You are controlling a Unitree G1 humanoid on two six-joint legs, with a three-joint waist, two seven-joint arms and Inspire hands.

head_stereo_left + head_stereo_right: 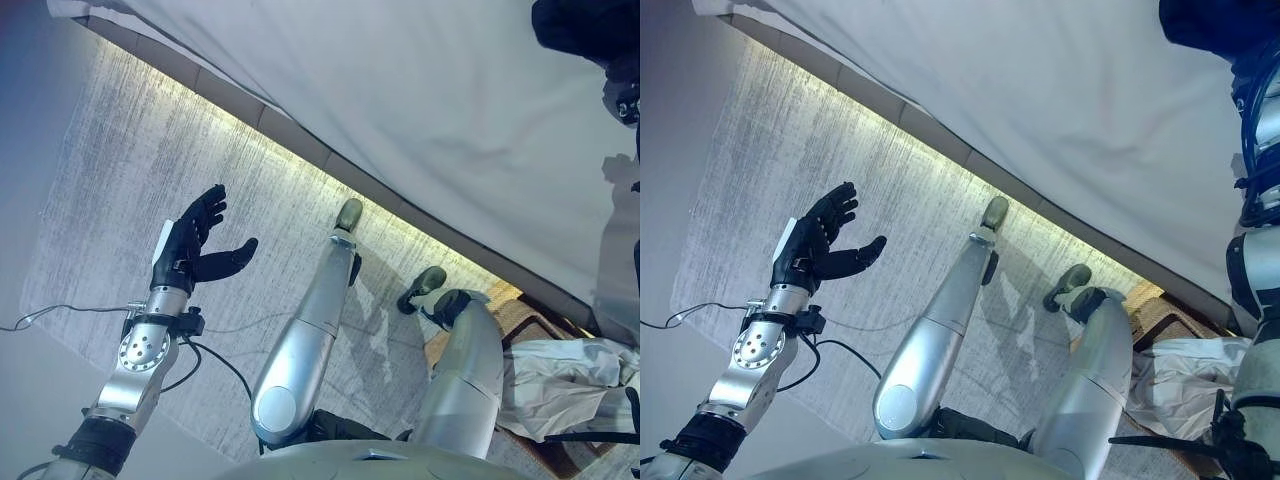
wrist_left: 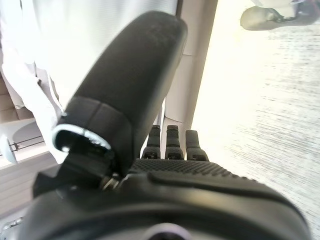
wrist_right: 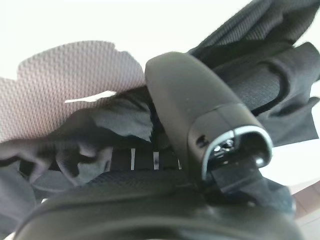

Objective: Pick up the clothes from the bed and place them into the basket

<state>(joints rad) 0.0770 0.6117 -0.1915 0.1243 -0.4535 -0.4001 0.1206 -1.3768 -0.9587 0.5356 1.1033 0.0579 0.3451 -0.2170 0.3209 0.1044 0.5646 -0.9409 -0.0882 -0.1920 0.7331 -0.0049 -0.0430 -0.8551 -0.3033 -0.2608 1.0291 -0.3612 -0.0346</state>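
A dark garment (image 1: 575,30) lies on the white bed (image 1: 450,120) at the far right. My right arm reaches up along the right edge to it. In the right wrist view my right hand (image 3: 200,110) has its thumb over the bunched dark garment (image 3: 260,85), and the fingers (image 3: 145,160) curl into the cloth. A grey mesh part of the cloth (image 3: 65,85) shows beside it. My left hand (image 1: 200,245) is open and empty, held above the carpet. The wicker basket (image 1: 530,330) stands on the floor at the lower right with pale clothes (image 1: 570,385) in it.
A grey carpet (image 1: 150,180) covers the floor beside the bed. The bed's edge (image 1: 300,140) runs diagonally from the upper left to the lower right, lit from beneath.
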